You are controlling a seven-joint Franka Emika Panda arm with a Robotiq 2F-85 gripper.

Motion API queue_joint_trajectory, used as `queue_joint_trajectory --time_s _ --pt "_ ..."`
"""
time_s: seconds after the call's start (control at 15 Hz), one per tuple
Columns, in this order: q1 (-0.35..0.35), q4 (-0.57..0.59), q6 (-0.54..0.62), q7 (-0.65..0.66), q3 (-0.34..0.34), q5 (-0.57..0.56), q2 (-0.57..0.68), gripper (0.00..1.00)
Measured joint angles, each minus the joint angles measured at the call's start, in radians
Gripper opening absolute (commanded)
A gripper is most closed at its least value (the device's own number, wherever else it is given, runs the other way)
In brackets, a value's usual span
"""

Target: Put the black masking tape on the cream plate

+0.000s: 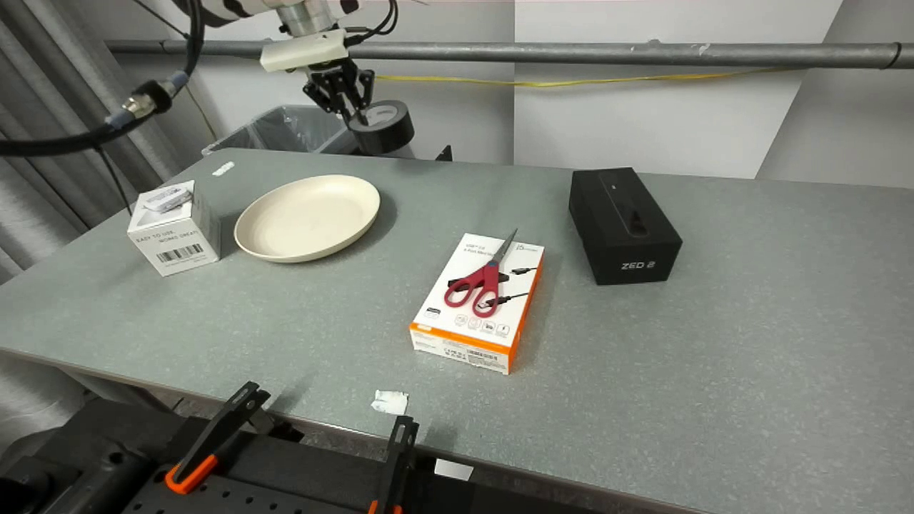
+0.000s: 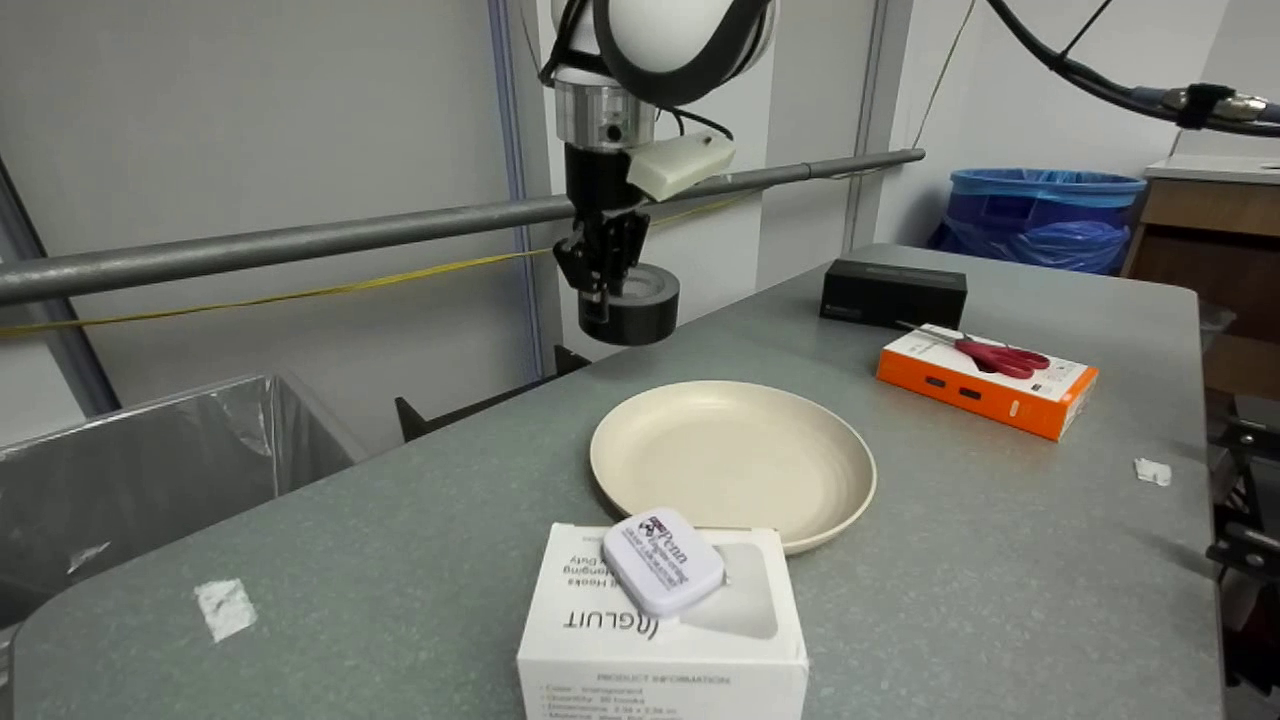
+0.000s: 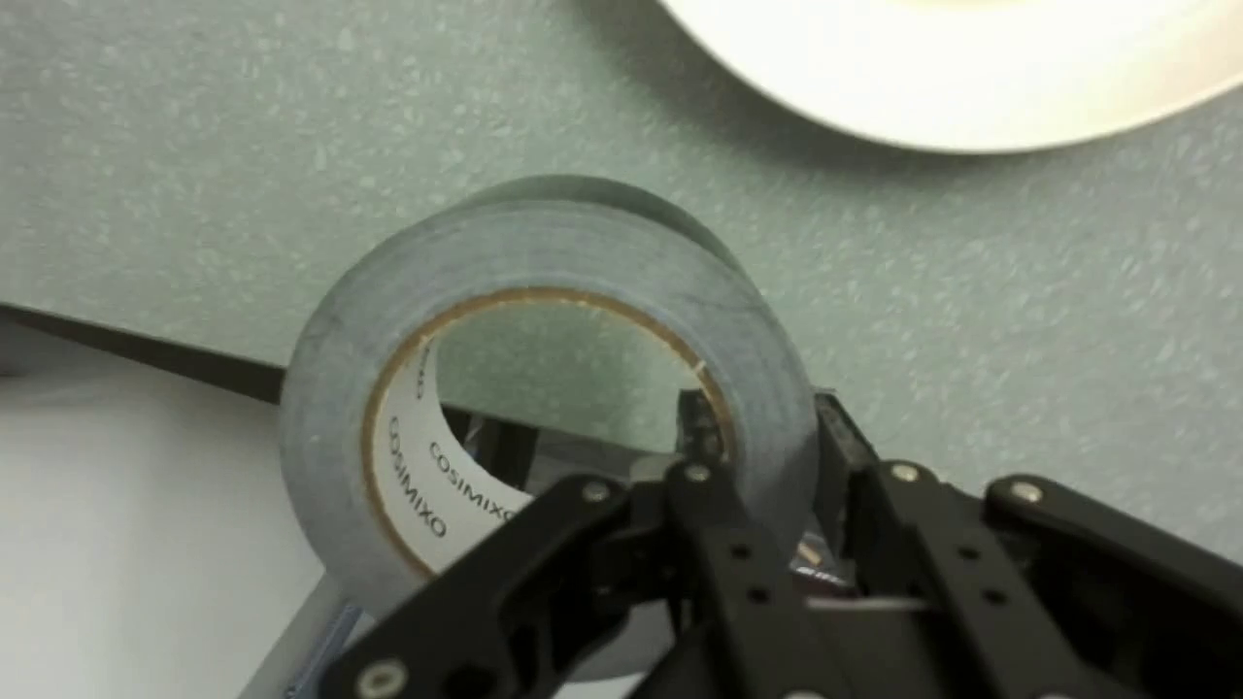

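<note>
Exterior views show white box (image 1: 176,247) beside cream plate (image 1: 308,216)

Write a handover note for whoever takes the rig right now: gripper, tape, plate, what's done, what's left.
Gripper: shut on the tape roll, one finger inside the ring, the other outside.
Tape roll: held in the air by an edge of the table, off to one side of the plate.
Plate: flat on the table.
Done: tape gripped and off the table.
Left: carry it over the plate, lower it, open, back away. The white box beside the plate, with a small white case on top, may be worth steering clear of.
</note>
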Motion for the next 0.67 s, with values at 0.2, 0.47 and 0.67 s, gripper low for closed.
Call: queue_joint_trajectory --time_s 0.2,0.47,0.67 --pt "0.065 -0.146 0.084 -0.001 0.002 -0.088 -0.047 0.06" --pt "0.143 -0.347 0.195 0.021 -0.005 -0.226 -0.124 0.06" --pt "0.189 -0.502 0.251 0.050 -0.006 -0.296 -0.199 0.06"
